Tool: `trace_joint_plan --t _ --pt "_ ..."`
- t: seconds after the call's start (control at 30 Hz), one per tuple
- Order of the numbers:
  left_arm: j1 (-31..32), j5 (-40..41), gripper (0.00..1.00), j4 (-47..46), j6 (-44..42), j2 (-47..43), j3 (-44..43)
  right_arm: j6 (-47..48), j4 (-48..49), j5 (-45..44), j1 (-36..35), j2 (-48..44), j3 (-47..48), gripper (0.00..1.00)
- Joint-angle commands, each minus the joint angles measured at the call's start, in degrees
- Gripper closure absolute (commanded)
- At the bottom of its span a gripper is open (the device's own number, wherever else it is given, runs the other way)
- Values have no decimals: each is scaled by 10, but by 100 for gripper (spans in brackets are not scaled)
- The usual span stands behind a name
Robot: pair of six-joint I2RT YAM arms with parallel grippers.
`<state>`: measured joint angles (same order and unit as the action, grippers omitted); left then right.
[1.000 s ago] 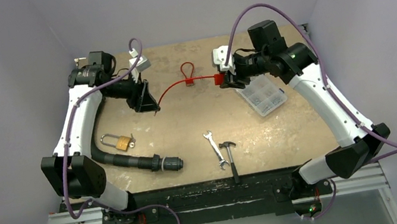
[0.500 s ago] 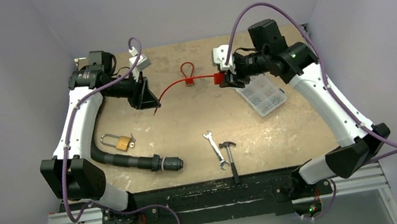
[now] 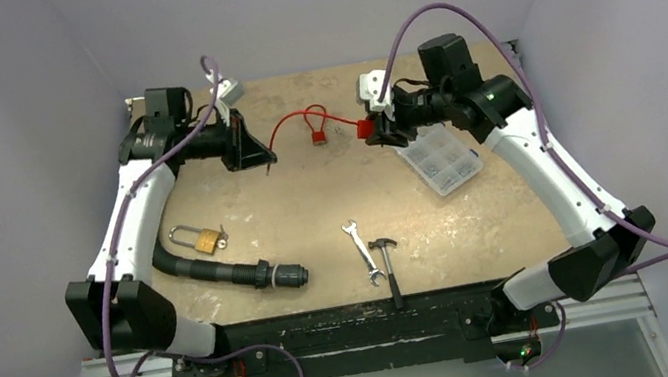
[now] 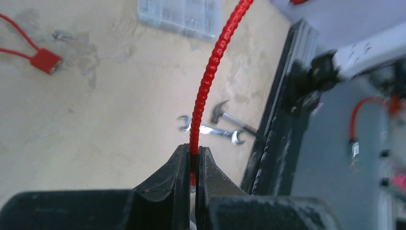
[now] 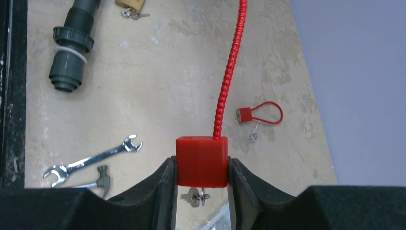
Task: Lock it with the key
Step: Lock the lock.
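A red cable lock is held between both arms. My right gripper (image 3: 373, 129) (image 5: 201, 164) is shut on its red body (image 3: 364, 128) (image 5: 201, 160), and metal keys (image 5: 195, 196) hang under the body. The red ribbed cable (image 3: 278, 131) (image 5: 229, 76) arcs left from the body to my left gripper (image 3: 261, 154) (image 4: 193, 150). That gripper is shut on the cable's free end (image 4: 210, 67). The end is apart from the body, and an open hole shows on the body's top beside the cable.
A second small red cable lock (image 3: 316, 137) (image 5: 258, 114) lies under the cable. A brass padlock (image 3: 201, 238) and a black hose with a grey fitting (image 3: 232, 270) lie front left. A wrench (image 3: 360, 250) and hammer (image 3: 386, 256) lie front centre, and a clear parts box (image 3: 443, 159) to the right.
My left gripper has swung back and to the right with the cable end, so the cable now bows up in an arc. The right gripper has tilted slightly and still holds the lock body.
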<state>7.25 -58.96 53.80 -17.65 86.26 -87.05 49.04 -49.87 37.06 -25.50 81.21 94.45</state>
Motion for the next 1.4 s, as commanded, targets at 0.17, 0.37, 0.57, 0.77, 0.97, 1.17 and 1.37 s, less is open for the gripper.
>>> trace_joint_plan --t 0.17,0.37,0.57,0.77,0.97,1.17,1.37 --pt "77 115 100 -659 525 -120 112 -333 417 -6 -2 -53 -160 100" --pt "113 257 100 -730 602 -121 126 -471 577 -46 -3 -72 -222 100" --pt "163 325 100 -796 603 -116 147 -546 657 -17 -11 -81 -255 100" --pt "204 356 100 -831 614 -106 146 -563 690 -12 -11 -97 -280 100" --pt "226 344 100 -827 614 -91 141 -548 730 -25 -11 -121 -305 100" --pt "236 348 100 -832 614 -78 135 -516 733 -5 -23 -138 -311 100" --pt "247 345 100 -832 607 -67 130 -519 738 -8 -29 -146 -311 100"
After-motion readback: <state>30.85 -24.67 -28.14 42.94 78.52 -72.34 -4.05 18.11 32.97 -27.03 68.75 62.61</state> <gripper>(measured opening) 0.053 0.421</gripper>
